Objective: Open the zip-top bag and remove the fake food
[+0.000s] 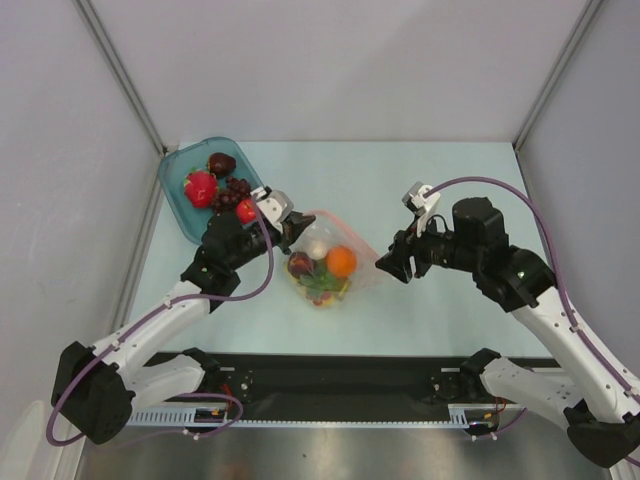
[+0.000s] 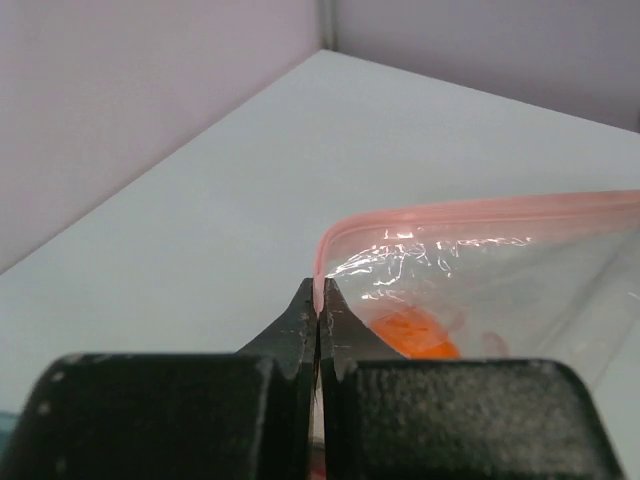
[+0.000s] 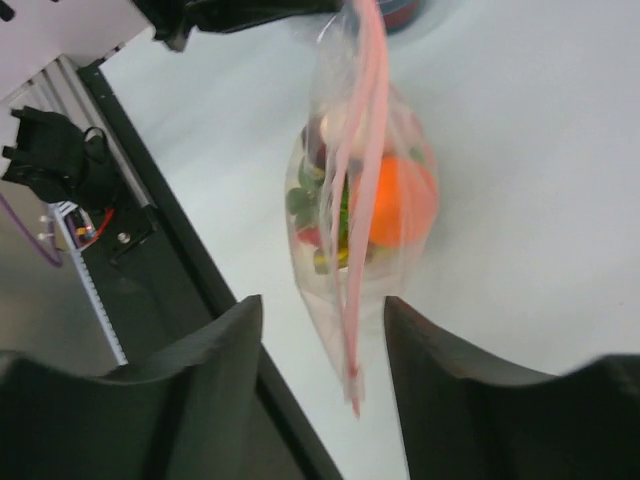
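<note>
The clear zip-top bag hangs at the table's middle, held by my left gripper alone, with its pink zip strip on edge. Inside are an orange, a white piece, a dark purple piece and green and yellow pieces. My left gripper is shut on the bag's left zip corner, and the left wrist view shows the strip pinched between its tips. My right gripper is open at the bag's right corner. In the right wrist view the strip's end hangs between its jaws, touching neither.
A teal translucent tray stands at the back left, just behind the left gripper, holding a red strawberry, dark grapes and a dark piece. The black rail runs along the near edge. Walls enclose the table.
</note>
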You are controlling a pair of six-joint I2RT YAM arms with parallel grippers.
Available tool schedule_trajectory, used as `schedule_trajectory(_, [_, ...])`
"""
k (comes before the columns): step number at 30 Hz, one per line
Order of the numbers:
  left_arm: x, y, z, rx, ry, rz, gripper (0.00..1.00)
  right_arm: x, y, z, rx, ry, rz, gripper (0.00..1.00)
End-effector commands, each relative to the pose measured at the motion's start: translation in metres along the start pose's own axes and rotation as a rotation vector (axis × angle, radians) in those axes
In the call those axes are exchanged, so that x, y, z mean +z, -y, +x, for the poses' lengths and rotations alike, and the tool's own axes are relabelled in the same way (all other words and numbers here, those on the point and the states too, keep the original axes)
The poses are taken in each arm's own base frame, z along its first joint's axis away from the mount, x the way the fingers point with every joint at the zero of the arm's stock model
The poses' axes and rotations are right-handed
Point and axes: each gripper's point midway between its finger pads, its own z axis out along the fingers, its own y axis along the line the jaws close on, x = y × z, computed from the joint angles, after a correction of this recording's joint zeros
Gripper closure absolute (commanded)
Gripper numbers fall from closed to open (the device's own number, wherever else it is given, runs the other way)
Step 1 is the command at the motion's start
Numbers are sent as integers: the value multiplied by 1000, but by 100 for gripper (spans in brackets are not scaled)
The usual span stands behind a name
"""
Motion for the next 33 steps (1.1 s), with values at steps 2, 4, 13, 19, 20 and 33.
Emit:
schedule_trajectory(2, [-5, 52, -21, 29, 78, 325, 100, -2, 11, -32, -29, 95, 71, 39])
schedule_trajectory(4, [-7, 60, -19, 13, 69, 376, 100, 3, 20, -39, -38, 128, 111, 38])
schedule_trajectory(13, [-19, 69, -23, 12, 64, 412, 100, 38, 38, -41, -72, 113, 101, 38])
schedule_trajectory(19, [-19, 66, -23, 24, 53, 392, 100, 49, 31, -22, -68, 49, 51, 40])
schedule_trajectory(20, [-19, 65, -24, 28, 55, 391, 100, 50, 29, -19, -67, 40, 42, 40])
schedule_trajectory(33, [-20, 63, -27, 37, 52, 375, 100, 61, 19, 16, -47, -51, 0, 43])
